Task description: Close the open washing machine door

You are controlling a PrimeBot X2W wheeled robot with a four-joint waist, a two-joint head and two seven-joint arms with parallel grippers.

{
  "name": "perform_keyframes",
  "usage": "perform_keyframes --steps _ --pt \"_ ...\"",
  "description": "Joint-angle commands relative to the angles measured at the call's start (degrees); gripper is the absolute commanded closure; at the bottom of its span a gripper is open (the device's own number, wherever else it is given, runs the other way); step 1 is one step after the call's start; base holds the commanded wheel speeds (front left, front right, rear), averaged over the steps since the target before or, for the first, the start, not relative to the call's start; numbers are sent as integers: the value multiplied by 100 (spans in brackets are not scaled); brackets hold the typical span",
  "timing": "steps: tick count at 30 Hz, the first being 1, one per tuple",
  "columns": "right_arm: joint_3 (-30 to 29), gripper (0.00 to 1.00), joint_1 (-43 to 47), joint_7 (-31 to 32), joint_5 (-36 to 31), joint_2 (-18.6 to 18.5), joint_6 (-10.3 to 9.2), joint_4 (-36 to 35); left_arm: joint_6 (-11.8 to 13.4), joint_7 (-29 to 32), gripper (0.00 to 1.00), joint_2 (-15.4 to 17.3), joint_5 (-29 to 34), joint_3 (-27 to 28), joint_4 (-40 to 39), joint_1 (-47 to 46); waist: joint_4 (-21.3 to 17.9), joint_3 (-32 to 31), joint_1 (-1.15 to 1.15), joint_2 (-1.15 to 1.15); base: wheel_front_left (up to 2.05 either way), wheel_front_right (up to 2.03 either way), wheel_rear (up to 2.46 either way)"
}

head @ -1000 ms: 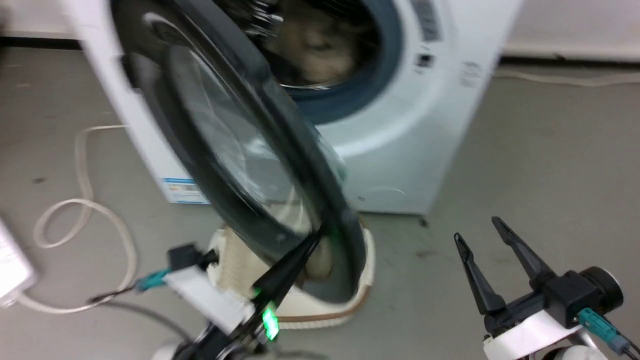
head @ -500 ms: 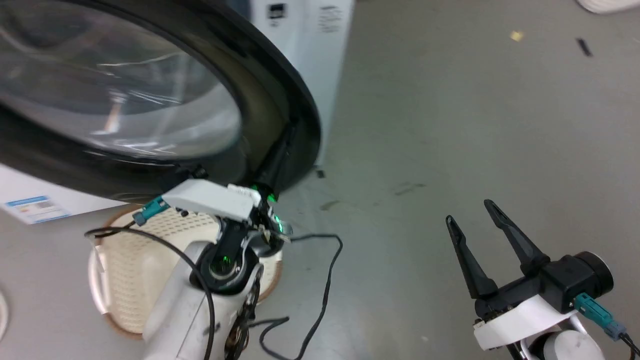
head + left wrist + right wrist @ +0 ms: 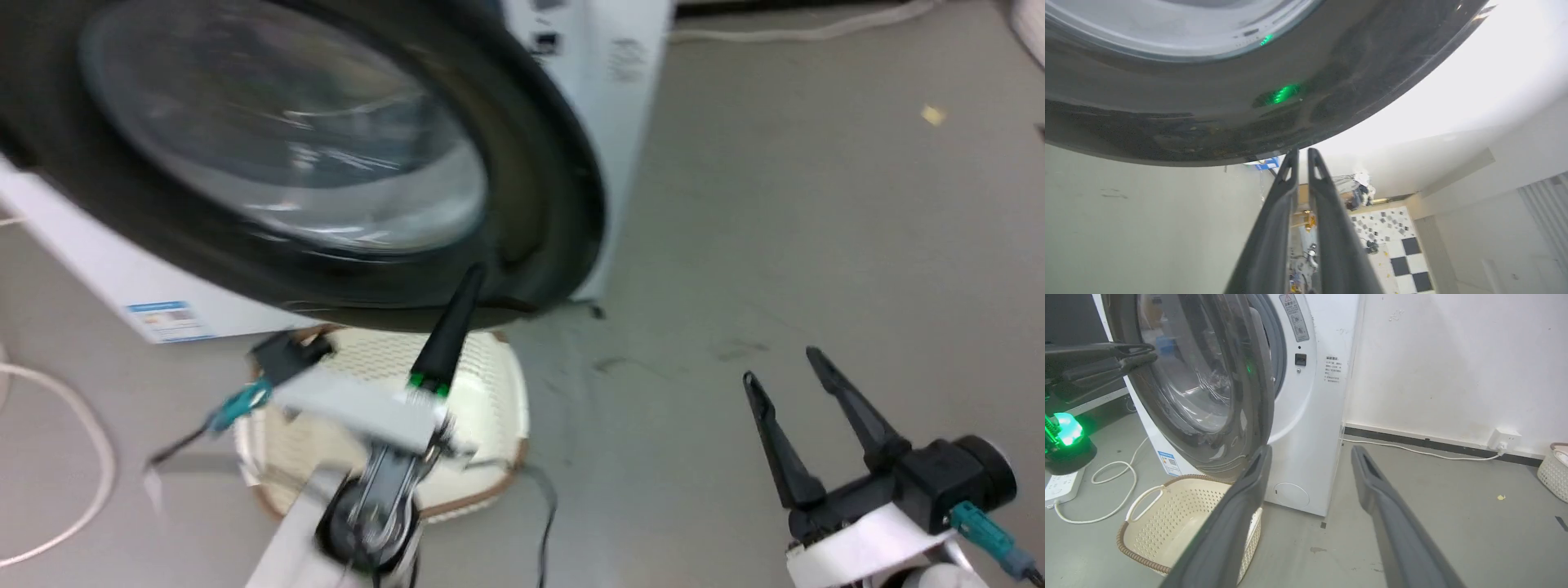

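The washing machine door (image 3: pixel 539 188), with its glossy black rim and bulging glass, stands ajar in front of the white washing machine (image 3: pixel 620 49). My left gripper (image 3: pixel 472 273) is slightly open with nothing in it, and its tips sit at the door's lower rim. In the left wrist view the two fingers (image 3: pixel 1301 152) end right at the edge of the door rim (image 3: pixel 1208 110). From the right wrist I see the door (image 3: pixel 1257 375) edge-on, angled off the washing machine (image 3: pixel 1310 416), with the left gripper (image 3: pixel 1153 352) at its outer face. My right gripper (image 3: pixel 780 366) (image 3: pixel 1310 451) is open over bare floor.
A cream perforated basket (image 3: pixel 490 384) (image 3: pixel 1180 514) sits on the floor under the door. A white cable (image 3: pixel 82 425) loops at the left near a power strip (image 3: pixel 1061 486). A wall socket (image 3: pixel 1504 439) and a second basket (image 3: pixel 1553 467) are at the right.
The head camera has shifted. The door has swung from wide open toward the machine front and now hides the drum opening. The left gripper stays at its lower rim; the right gripper has moved a little.
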Motion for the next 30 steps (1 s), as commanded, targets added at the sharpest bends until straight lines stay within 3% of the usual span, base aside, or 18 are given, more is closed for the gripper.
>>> perform_keyframes --steps 1,4,7,12,15,19,26,27,28,29,30 --pt "28 0 98 -26 23 -44 5 -48 -25 -193 0 153 214 -11 -138 245 447 -375 0 0 0 0 0" --pt "36 0 221 -26 24 -90 5 -91 -25 -873 0 512 924 52 -364 782 739 -566 0 0 0 0 0" --pt "-1 0 349 -26 20 -99 5 -156 -26 -1105 0 752 1883 252 -483 1264 1006 -738 0 0 0 0 0" --pt "-34 0 642 -26 -2 -115 5 -217 -26 -1121 0 294 3761 1546 -1056 2024 1410 -1006 0 0 0 0 0" --pt "4 0 759 -26 -19 -105 5 -196 -26 -1122 0 168 5420 1996 -1334 2377 1567 -1112 0 0 0 0 0" --pt "44 0 802 -26 -25 -54 5 -154 42 -1122 0 -71 6933 2222 -1485 2681 1702 -1163 0 0 0 0 0" --pt "151 0 813 -26 -29 19 5 -83 238 -1123 0 -152 8419 2037 -1380 2862 1882 -1061 0 0 0 0 0" --pt "162 58 795 -26 -29 16 5 -84 276 -1123 0 -159 8517 1991 -1356 2864 1911 -1015 0 0 0 0 0" --pt "157 93 760 -26 -32 15 5 -98 304 -1123 0 -174 8567 1951 -1346 2849 1944 -959 0 0 0 0 0" --pt "165 100 717 -26 -25 7 5 -119 324 -1123 0 -189 8597 1913 -1345 2826 1977 -894 0 0 0 0 0" --pt "190 100 662 -26 -20 -20 5 -141 337 -1123 0 -197 8638 1871 -1334 2797 2013 -817 0 0 0 0 0"
